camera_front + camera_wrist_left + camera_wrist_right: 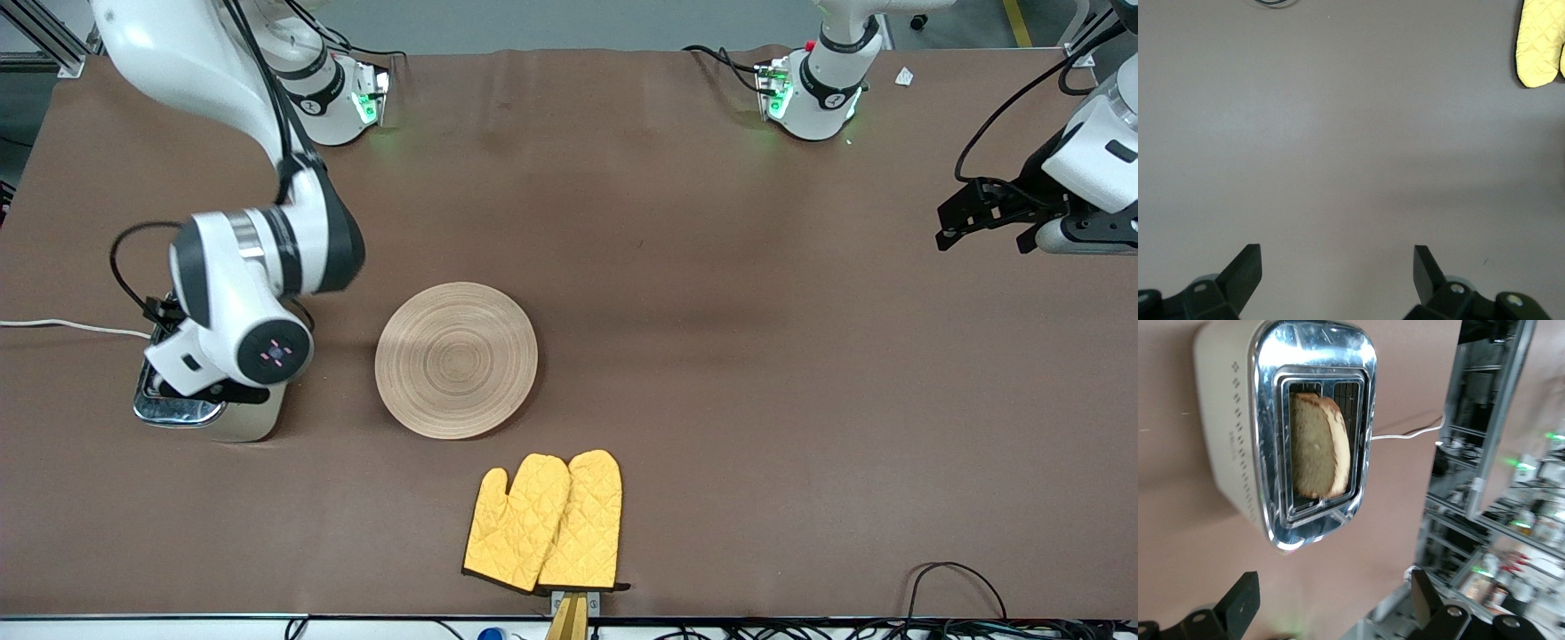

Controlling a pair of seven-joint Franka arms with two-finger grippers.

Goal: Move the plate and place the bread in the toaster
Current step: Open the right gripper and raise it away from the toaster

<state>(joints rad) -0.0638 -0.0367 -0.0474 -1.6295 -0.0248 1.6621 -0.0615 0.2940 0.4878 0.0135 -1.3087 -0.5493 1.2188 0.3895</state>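
The toaster [253, 423] stands at the right arm's end of the table, mostly covered by the right arm's hand in the front view. In the right wrist view the bread [1318, 447] stands on edge in one slot of the toaster [1231, 447], leaning a little. My right gripper [1331, 587] hangs above the toaster, open, with nothing between its fingers. The wooden plate [456, 360] lies bare on the table beside the toaster, toward the middle. My left gripper [978, 233] waits open over bare table at the left arm's end [1337, 263].
A pair of yellow oven mitts [547, 523] lies nearer the front camera than the plate, by the table's edge; their tips show in the left wrist view [1538, 43]. The toaster's white cord [62, 326] runs off toward the table's end.
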